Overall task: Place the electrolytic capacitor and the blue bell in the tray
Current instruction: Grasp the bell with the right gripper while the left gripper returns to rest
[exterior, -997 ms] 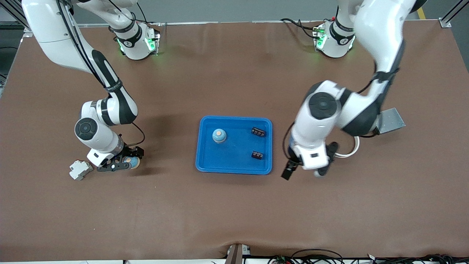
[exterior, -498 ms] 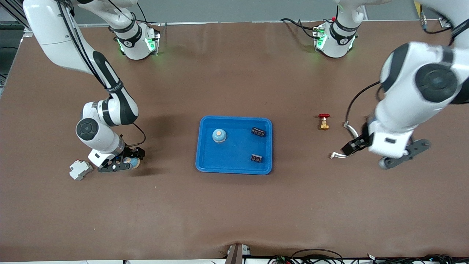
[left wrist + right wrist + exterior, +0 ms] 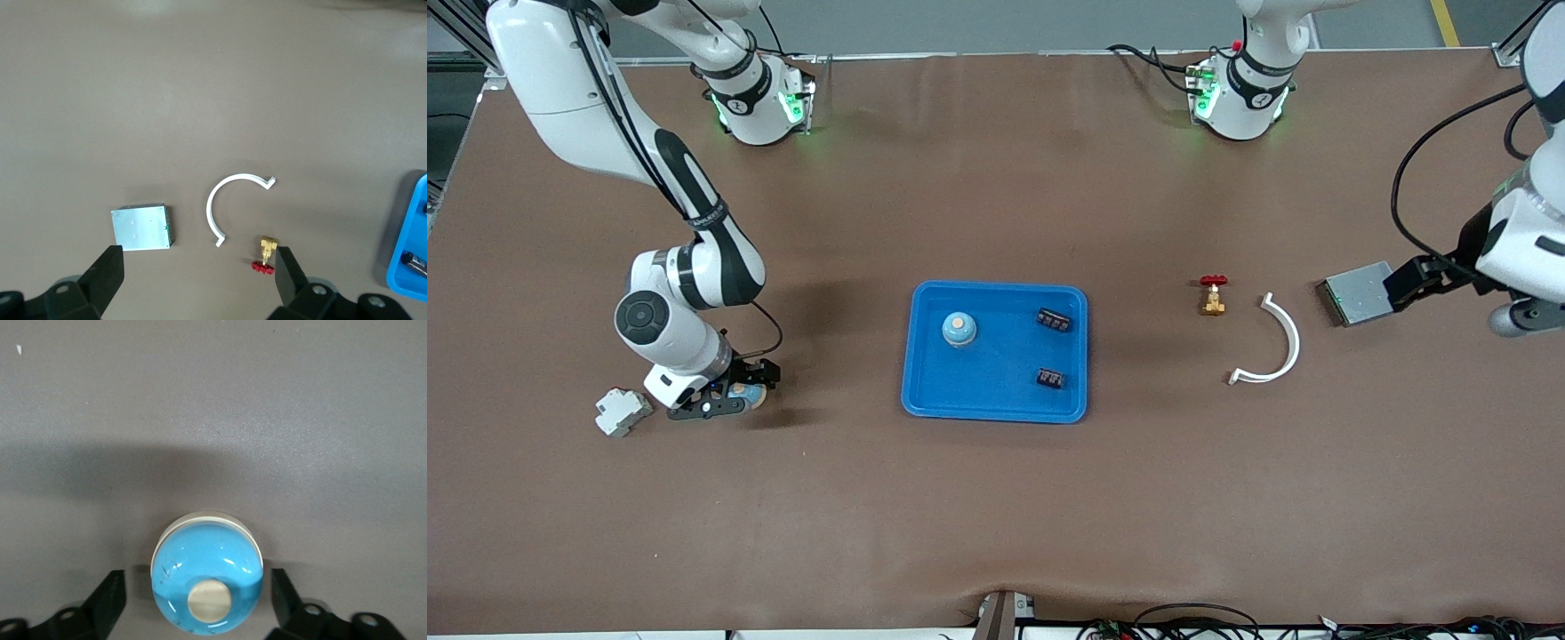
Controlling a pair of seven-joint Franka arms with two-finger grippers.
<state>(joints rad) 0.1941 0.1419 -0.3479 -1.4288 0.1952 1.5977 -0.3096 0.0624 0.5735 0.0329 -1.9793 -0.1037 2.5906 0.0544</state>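
Right hand (image 3: pixel 725 398) low on the worktop (image 3: pixel 996 516), wide, one finger each side of the blue bell (image 3: pixel 205 587), near the right arm's end and well apart from the tray (image 3: pixel 996 289). Step in hand, most likely: grabbing this bell. Next: squeeze shut, lift, carry over to the tray. Inside the tray already: a second bell (image 3: pixel 959 329) and two small black parts (image 3: pixel 1054 320). Left hand (image 3: pixel 1463 300) moving up and away, wide and empty above the grey box (image 3: pixel 1356 293). Front view: bell mostly hidden. Right wrist view: small gaps beside it.
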